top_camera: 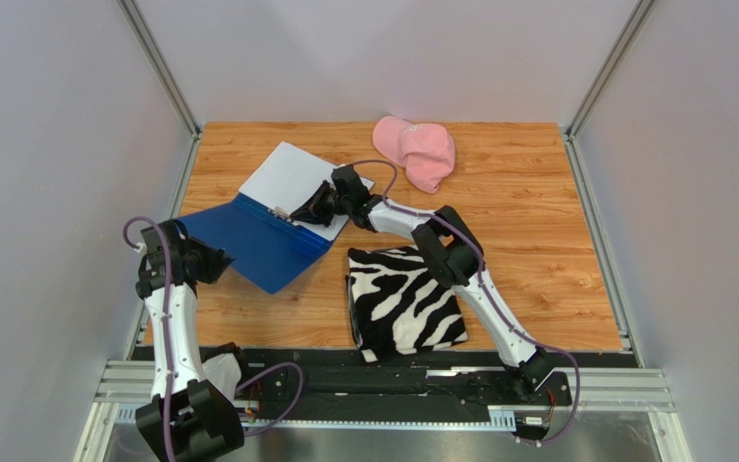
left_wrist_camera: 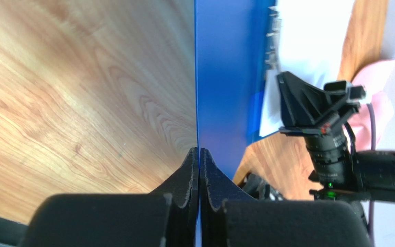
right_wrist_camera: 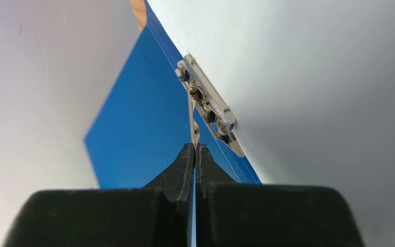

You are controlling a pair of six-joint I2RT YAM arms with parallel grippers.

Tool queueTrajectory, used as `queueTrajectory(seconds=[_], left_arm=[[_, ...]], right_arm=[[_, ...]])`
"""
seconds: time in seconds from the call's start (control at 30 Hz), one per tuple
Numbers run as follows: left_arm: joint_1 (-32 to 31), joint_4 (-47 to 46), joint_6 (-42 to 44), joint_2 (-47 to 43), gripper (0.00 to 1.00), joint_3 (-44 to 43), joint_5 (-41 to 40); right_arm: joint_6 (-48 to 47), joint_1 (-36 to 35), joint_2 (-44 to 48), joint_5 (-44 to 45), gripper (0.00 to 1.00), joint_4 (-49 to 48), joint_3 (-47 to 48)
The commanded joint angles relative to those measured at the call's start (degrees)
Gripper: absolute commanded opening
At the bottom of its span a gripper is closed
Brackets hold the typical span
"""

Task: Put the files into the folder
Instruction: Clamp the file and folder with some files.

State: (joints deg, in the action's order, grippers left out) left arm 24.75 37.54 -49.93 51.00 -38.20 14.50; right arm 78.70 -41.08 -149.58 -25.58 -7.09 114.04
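Folder [top_camera: 258, 245] cover edge pinched in L gripper [left_wrist_camera: 199, 150], clip lever [right_wrist_camera: 193, 116] pinched in R gripper [right_wrist_camera: 195, 146]; zebra cloth [top_camera: 404, 303], pink cap [top_camera: 417, 152] nearby.

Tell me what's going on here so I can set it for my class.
Two robot arms are working on an open blue folder on the wooden table. The left gripper is shut on the edge of its bare cover, and the right gripper pinches the lever of the metal clip at the spine. The white files lie on the other half. A zebra cloth and pink cap sit aside.
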Motion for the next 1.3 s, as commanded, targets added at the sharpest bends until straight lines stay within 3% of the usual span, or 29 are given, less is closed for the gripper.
queueTrajectory(seconds=[0.0, 0.13, 0.43, 0.67, 0.93, 1.27], left_arm=[[0.6, 5.9, 10.3, -0.5, 0.00, -8.7, -6.7], [0.6, 12.8, 18.4, 0.9, 0.00, -15.3, -10.4], [0.6, 16.1, 25.7, 3.2, 0.00, -20.8, -9.4], [0.6, 16.3, 26.8, 3.8, 0.00, -21.5, -9.8], [0.6, 16.2, 26.6, 4.2, 0.00, -22.4, -9.2], [-1.0, 19.8, 29.8, 7.4, 0.00, -26.0, -11.2]], right_arm=[[-8.2, 0.5, 1.3, 4.8, 0.00, 10.3, -1.6], [-10.8, -0.4, 2.3, 4.3, 0.00, 11.5, -1.5], [-18.0, -4.1, 5.6, 7.1, 0.00, 14.6, -4.6], [-26.0, -5.3, 6.0, 12.2, 0.00, 19.1, -4.9], [-29.0, -6.2, 4.6, 14.4, 0.00, 23.6, -5.0], [-26.1, -9.0, 10.6, 16.9, 0.00, 16.2, -18.7]])
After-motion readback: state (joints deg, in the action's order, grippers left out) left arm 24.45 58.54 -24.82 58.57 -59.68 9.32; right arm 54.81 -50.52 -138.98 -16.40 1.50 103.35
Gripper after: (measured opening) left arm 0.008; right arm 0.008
